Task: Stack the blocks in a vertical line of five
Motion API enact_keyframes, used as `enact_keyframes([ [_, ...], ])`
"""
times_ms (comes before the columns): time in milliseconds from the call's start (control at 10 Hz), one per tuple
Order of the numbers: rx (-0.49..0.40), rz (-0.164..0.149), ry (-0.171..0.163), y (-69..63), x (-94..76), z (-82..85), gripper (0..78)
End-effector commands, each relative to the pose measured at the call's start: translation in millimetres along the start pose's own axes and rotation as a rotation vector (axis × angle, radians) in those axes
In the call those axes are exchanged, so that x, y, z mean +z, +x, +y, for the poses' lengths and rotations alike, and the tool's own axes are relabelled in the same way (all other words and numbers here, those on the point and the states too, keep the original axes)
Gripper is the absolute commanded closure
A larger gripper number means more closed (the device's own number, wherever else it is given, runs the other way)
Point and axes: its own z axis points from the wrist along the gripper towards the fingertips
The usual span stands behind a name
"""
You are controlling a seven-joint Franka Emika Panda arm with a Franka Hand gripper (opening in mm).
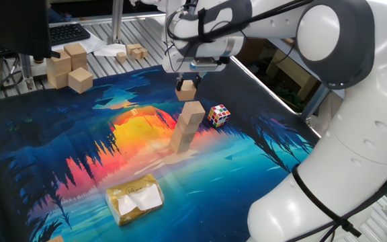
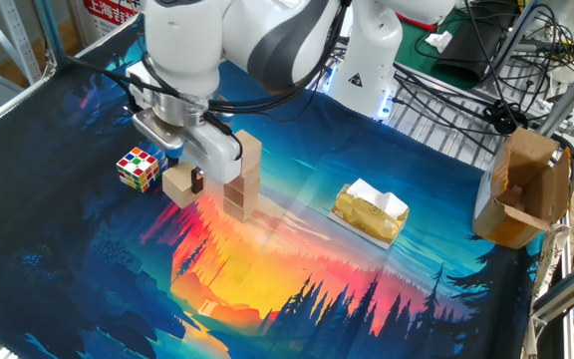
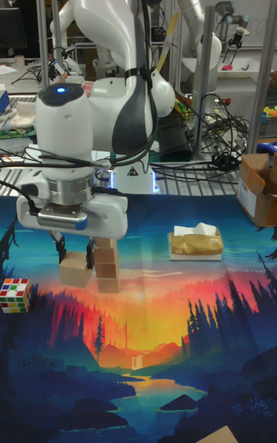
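Sunset mat (image 1: 59, 161), gripper (image 1: 187, 86) w/ block (image 1: 187, 90), stack (image 1: 188, 124)

Stack of blocks (image 1: 187, 127) at mat (image 1: 59, 144) centre; puzzle cube (image 1: 219, 115) just beside it; held block (image 1: 187, 90) between them, raised; tissue pack (image 1: 135, 198) well apart.

Your gripper (image 1: 187, 79) holds a block (image 1: 187, 90) above mat, just behind the block stack (image 1: 188, 126); puzzle cube (image 1: 219, 115) sits right of stack.
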Motion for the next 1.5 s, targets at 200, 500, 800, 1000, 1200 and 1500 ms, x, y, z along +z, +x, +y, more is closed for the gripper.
enact_keyframes([
  [200, -0.026, -0.016, 0.001, -1.0, -1.6, -0.1, 76.4],
  [500, -0.026, -0.009, 0.003, -1.0, -1.6, -0.1, 76.4],
  [800, -0.027, 0.002, -0.004, 3.5, -14.3, -3.0, 76.4],
  [1000, -0.030, 0.004, -0.007, 8.2, -26.3, -5.1, 76.4],
  [1200, -0.034, 0.004, -0.014, 11.7, -37.0, -8.5, 76.4],
  [1500, -0.022, 0.011, -0.011, 28.2, -62.3, 0.0, 76.4],
])
